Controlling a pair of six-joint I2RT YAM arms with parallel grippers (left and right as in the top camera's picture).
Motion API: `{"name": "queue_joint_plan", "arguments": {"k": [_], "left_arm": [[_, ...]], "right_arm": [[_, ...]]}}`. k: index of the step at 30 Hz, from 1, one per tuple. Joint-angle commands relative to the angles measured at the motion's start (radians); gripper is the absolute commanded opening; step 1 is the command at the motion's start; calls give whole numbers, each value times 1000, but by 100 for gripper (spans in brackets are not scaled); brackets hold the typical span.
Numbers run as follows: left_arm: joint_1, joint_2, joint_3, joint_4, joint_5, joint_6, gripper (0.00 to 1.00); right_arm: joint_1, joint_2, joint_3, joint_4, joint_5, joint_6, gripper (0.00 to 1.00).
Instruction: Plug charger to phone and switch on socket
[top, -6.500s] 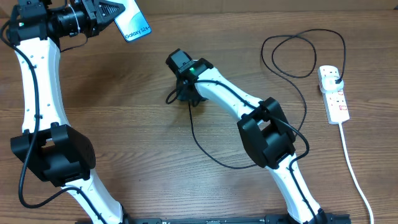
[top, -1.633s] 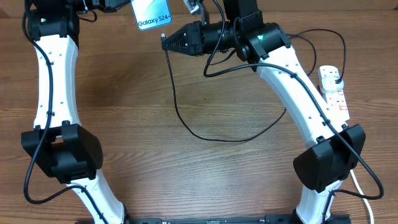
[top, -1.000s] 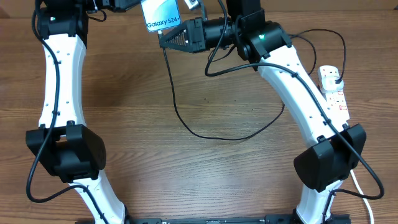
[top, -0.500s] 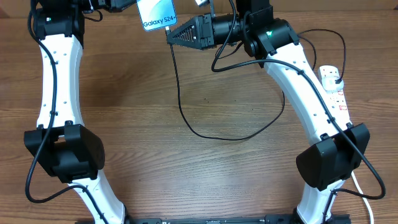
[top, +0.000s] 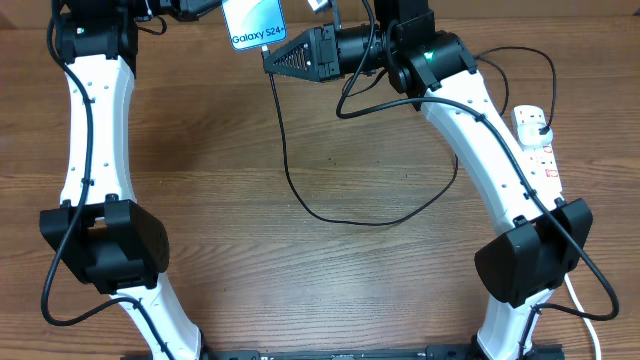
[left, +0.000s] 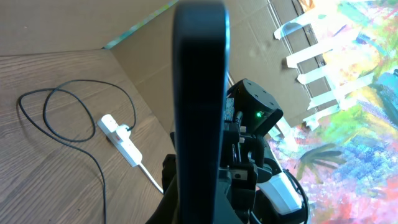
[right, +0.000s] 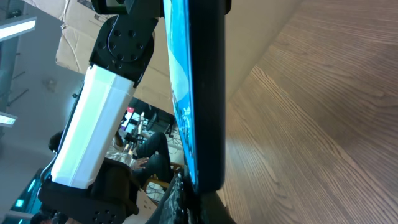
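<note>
- Plugging-in step: the left jaws grip the phone (top: 255, 22), held up above the table (top: 200, 150).
- The right jaws clench the tip of the charger (top: 285, 150), just beside the phone's end.
- Next, I think the tip must line up and push in.
- The socket (top: 538, 150) lies far right of the phone, with the plug in it.
- Cardboard seen in the wrist views.

The phone (top: 255, 22) is at the top of the frame, left of centre, raised off the worktop (top: 220, 230). The right tool (top: 268, 60) is just beside its lower right corner. From there the charger (top: 355, 222) drops, loops across the centre of the worktop and runs to the socket (top: 540, 160) at the right edge.
</note>
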Motion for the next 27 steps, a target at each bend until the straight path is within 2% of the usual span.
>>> {"name": "queue_joint_plan", "arguments": {"k": [1, 27], "left_arm": [[-9, -17, 20, 8, 19, -11, 4], [-27, -17, 20, 19, 20, -21, 4]], "right_arm": [[7, 3, 14, 8, 2, 5, 4], [1, 3, 14, 35, 50, 26, 4]]}}
